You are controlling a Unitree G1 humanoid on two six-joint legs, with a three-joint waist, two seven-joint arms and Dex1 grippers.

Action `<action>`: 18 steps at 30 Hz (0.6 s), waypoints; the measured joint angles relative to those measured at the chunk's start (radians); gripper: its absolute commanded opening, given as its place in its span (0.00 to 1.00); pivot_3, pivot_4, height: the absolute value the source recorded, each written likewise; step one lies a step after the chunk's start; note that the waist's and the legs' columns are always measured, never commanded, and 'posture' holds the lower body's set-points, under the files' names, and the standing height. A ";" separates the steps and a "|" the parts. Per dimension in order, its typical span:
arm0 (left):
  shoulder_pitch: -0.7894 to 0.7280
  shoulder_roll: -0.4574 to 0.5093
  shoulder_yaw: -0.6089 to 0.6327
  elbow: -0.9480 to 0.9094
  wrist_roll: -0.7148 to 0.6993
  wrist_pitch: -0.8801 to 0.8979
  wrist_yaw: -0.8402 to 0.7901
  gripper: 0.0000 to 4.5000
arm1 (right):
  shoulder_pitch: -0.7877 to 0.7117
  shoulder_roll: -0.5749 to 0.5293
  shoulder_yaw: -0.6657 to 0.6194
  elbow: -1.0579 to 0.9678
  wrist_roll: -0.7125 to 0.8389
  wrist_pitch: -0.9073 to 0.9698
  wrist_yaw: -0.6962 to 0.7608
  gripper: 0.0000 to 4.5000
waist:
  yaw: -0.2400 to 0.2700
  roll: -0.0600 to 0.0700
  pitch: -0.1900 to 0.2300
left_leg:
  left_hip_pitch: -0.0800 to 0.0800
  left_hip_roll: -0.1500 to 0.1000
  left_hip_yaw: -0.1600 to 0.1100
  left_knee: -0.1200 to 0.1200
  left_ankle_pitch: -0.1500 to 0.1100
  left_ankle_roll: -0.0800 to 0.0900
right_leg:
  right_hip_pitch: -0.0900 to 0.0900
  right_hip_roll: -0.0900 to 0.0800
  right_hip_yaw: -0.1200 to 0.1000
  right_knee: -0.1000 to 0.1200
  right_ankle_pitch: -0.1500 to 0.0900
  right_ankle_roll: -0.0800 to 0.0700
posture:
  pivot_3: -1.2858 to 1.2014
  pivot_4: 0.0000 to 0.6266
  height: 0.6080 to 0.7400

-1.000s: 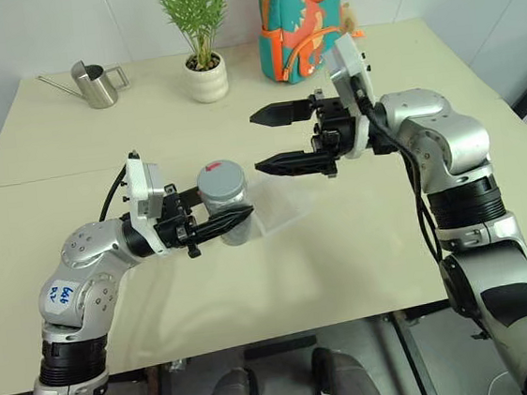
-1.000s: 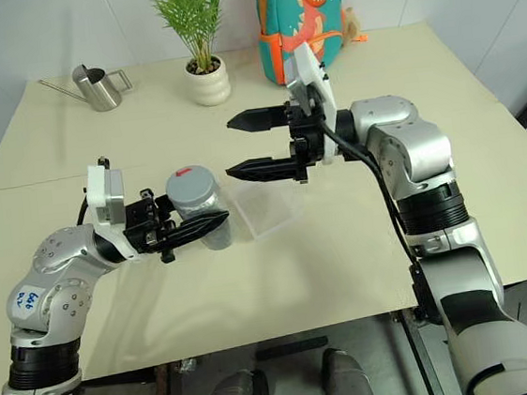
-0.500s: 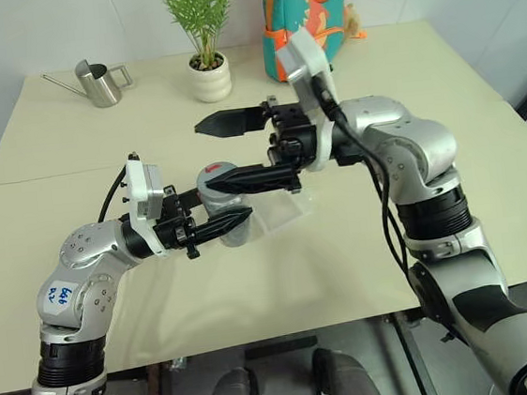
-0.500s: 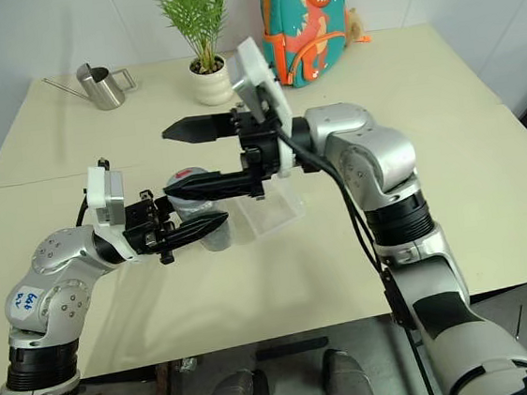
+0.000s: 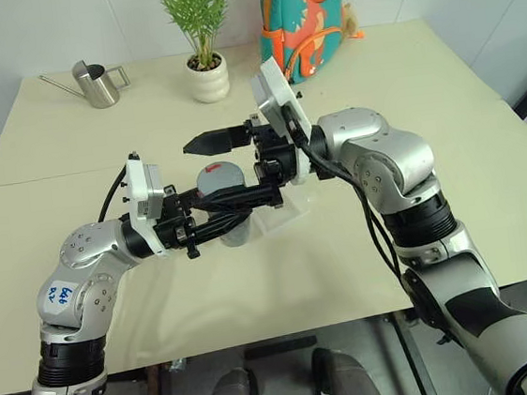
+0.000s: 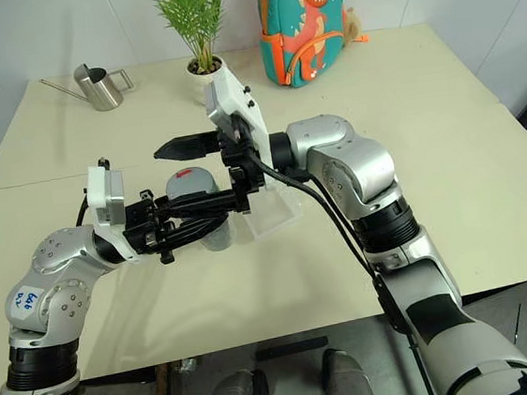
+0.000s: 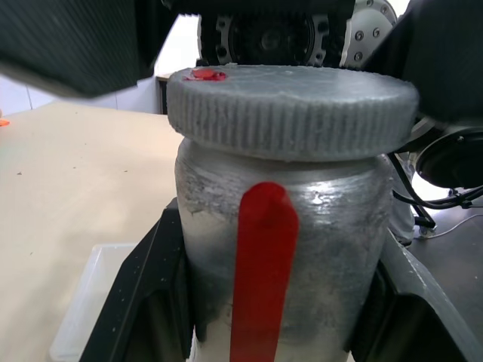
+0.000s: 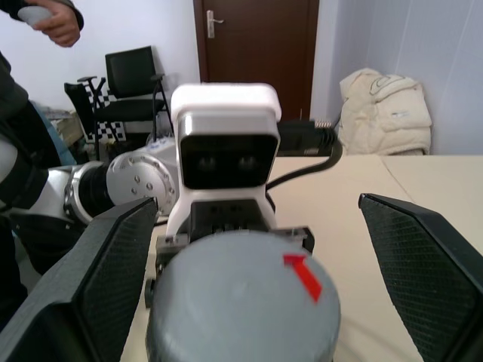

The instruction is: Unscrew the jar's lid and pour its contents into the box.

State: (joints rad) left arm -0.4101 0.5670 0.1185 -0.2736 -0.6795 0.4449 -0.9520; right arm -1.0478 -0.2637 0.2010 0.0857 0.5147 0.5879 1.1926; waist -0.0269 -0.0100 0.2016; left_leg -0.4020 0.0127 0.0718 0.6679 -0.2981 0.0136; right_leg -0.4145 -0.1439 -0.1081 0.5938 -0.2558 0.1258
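Note:
The jar (image 7: 324, 226), frosted-clear with a red stripe, is held upright above the table, with my left gripper (image 5: 231, 214) shut on its body. The grey lid (image 5: 221, 176) with a red mark sits screwed on top. My right gripper (image 8: 264, 271) reaches in from the right and is open. One of its fingers (image 8: 106, 264) stands on each side of the lid without touching it. The contents cannot be made out through the jar's wall. The clear box (image 6: 273, 213) lies on the table just right of the jar, under my right gripper.
At the table's far side stand a steel watering can (image 5: 96, 83), a potted plant (image 5: 206, 76) and a colourful backpack (image 5: 306, 18). A person's hand (image 8: 49, 21) and a chair (image 8: 132, 72) appear beyond the table in the right wrist view.
My right gripper has swung left, still open, from beside the box until its fingers straddle the lid. The left gripper and the jar have stayed put.

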 measured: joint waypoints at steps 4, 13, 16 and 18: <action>0.000 0.000 0.000 0.000 0.000 0.000 0.001 0.49 | 0.001 -0.002 0.000 0.001 -0.009 0.000 0.002 1.00 | 0.000 0.000 0.000 | 0.000 0.000 0.000 0.000 0.000 0.000 | 0.000 0.000 0.000 0.000 0.000 0.000 | 0.52 0.24 1.00; 0.000 -0.002 0.000 0.000 0.001 0.000 0.006 0.49 | 0.005 -0.040 -0.013 0.015 -0.012 -0.001 0.021 1.00 | 0.000 0.000 0.000 | 0.000 0.000 0.000 0.000 0.000 0.000 | 0.000 0.000 0.000 0.000 0.000 0.000 | 0.52 0.24 1.00; 0.000 -0.005 0.000 0.000 0.000 -0.001 0.011 0.49 | 0.019 -0.054 -0.015 0.015 -0.009 -0.001 0.028 1.00 | 0.001 0.000 0.000 | 0.000 0.000 0.000 0.000 0.000 0.000 | 0.000 0.000 0.000 0.000 0.000 0.000 | 0.52 0.24 1.00; 0.001 -0.005 0.000 0.000 0.000 -0.001 0.012 0.49 | 0.029 -0.069 -0.016 0.015 -0.007 -0.001 0.035 1.00 | 0.001 0.000 0.000 | 0.000 0.000 0.000 0.000 0.000 0.000 | 0.000 0.000 0.000 0.000 0.000 0.000 | 0.52 0.24 1.00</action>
State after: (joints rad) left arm -0.4092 0.5616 0.1186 -0.2739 -0.6792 0.4438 -0.9396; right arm -1.0186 -0.3329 0.1851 0.1005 0.5073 0.5869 1.2277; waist -0.0262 -0.0100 0.2016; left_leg -0.4020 0.0126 0.0718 0.6679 -0.2981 0.0136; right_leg -0.4144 -0.1439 -0.1082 0.5938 -0.2558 0.1258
